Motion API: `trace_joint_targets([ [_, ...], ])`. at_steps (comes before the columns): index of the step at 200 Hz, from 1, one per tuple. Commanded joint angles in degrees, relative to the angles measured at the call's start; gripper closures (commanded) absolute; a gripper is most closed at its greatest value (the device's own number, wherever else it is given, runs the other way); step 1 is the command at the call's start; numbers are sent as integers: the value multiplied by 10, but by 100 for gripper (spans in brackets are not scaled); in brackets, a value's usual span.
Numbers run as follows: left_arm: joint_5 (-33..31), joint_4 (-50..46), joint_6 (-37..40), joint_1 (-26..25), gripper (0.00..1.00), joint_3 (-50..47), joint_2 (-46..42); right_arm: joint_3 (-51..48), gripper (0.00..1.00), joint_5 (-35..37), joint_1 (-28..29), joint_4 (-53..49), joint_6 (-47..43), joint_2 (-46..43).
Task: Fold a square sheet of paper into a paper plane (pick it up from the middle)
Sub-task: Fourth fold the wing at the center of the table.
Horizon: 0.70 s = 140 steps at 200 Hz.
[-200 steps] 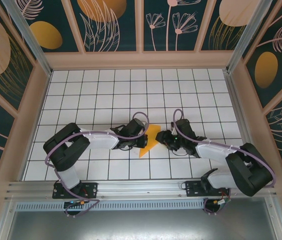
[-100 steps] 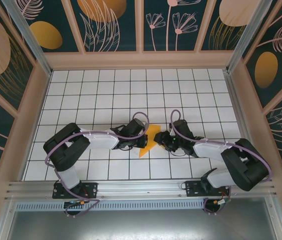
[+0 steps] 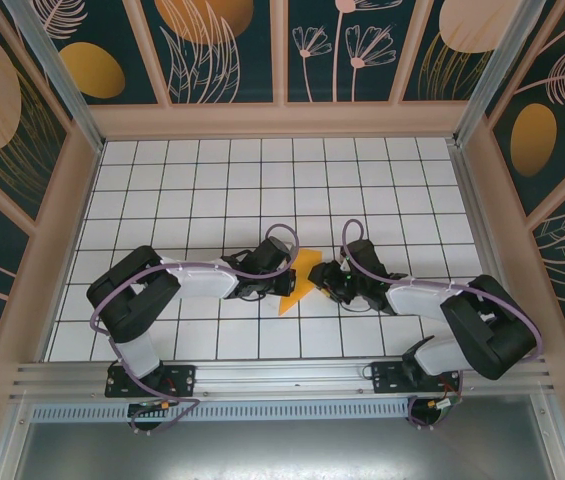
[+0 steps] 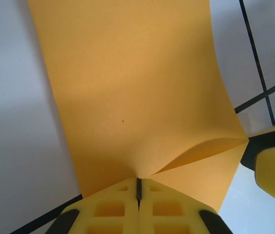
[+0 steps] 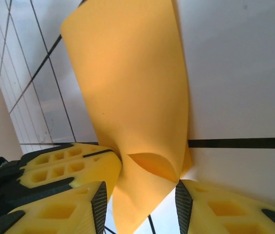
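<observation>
White gridded table (image 3: 212, 180), creased square sheet of paper (image 3: 305, 272) lay near its front middle between both arms, left gripper (image 4: 138, 187) was pinched shut on one edge, right gripper (image 5: 141, 192) stood with jaws apart, straddling the bowed edge right beside it

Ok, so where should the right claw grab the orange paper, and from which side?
Probably the lifted edge of the square sheet of paper, right beside where the shut left claw pinches it. There the sheet stands up off the table in a curl, so the right claw, open and straddling that edge, can close on it from the right, opposite the left claw.
</observation>
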Motion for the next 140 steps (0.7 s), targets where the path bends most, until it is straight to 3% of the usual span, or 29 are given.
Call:
trace_joint_targets([
  [1,-13,-16,9,1,95,-7,5,-11,55,4,5,47,20,12],
  [70,-16,-19,9,1,95,-8,2,-17,57,-16,5,82,19,19],
  [92,-27,-21,6,1,94,-9,-7,-7,59,-58,5,111,-14,36],
  [140,-54,-32,1,2,88,13,-64,11,65,-72,6,82,-87,54],
])
